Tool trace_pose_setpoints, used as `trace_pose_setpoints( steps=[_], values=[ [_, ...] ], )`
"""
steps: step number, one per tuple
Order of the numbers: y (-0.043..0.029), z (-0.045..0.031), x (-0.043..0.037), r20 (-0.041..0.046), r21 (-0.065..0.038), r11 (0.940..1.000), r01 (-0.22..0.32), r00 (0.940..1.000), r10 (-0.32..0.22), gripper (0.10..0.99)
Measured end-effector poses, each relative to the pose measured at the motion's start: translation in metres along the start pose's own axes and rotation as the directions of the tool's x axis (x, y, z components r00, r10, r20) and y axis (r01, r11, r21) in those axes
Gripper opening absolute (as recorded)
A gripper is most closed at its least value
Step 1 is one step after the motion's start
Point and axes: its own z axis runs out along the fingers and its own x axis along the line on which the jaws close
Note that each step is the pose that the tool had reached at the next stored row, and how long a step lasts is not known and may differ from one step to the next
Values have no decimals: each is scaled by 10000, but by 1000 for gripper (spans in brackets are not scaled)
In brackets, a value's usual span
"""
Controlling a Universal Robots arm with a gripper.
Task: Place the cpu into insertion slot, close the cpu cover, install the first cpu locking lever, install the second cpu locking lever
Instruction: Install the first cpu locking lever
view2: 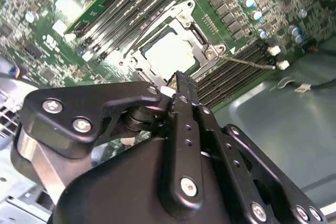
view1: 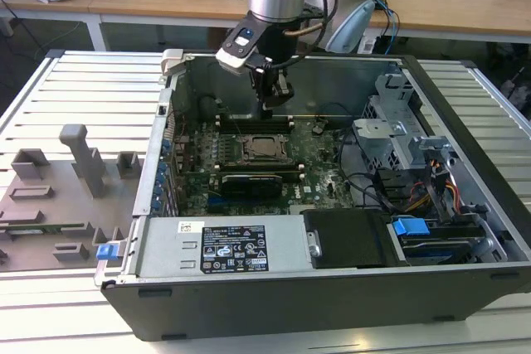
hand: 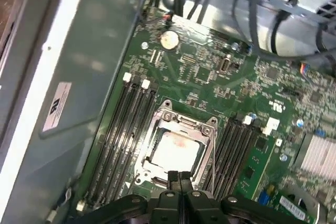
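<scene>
The cpu (hand: 176, 150) lies flat in the insertion slot (view1: 249, 148) in the middle of the green motherboard (hand: 210, 82), its pale metal top showing. The silvery cpu cover (hand: 181, 121) lies down around it as a frame. In the second wrist view a thin lever rod (view2: 247, 63) juts from one socket corner out over the memory slots. Another rod (view2: 152, 29) runs along the opposite side. My gripper (hand: 179, 174) hangs just above the socket's edge, shut with its black fingers pressed together and nothing between them. In the exterior view the gripper (view1: 272, 113) stands over the socket's far side.
Long black memory slots (hand: 121, 129) flank the socket on both sides. The open computer case (view1: 166, 105) walls in the board. A drive cage and cables (view1: 415, 163) crowd the exterior view's right, and a power supply (view1: 224, 246) sits at the front. Grey fixtures (view1: 75, 172) stand outside.
</scene>
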Motion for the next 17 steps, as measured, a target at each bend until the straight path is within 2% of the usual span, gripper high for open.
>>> trace_pose_setpoints(
  steps=[2, 4, 5, 6, 8, 10, 12, 15, 17],
  values=[
    [0, 0, 0, 17, -22, 9972, 741, 9973, -741, 106],
    [0, 0, 0, 28, -32, 9939, 1101, 9939, -1101, 106],
    [0, 0, 0, 34, -38, 9910, 1338, 9910, -1338, 106],
    [0, 0, 0, 45, -48, 9850, 1724, 9850, -1723, 106],
    [0, 0, 0, 54, -55, 9793, 2026, 9793, -2025, 106],
    [0, 0, 0, 70, -68, 9669, 2551, 9669, -2551, 106],
    [0, 0, 0, 88, -80, 9509, 3095, 9509, -3095, 106],
    [0, 0, 0, 116, -97, 9210, 3894, 9210, -3893, 106],
    [0, 0, 0, 123, -101, 9112, 4119, 9112, -4117, 106]
  ],
)
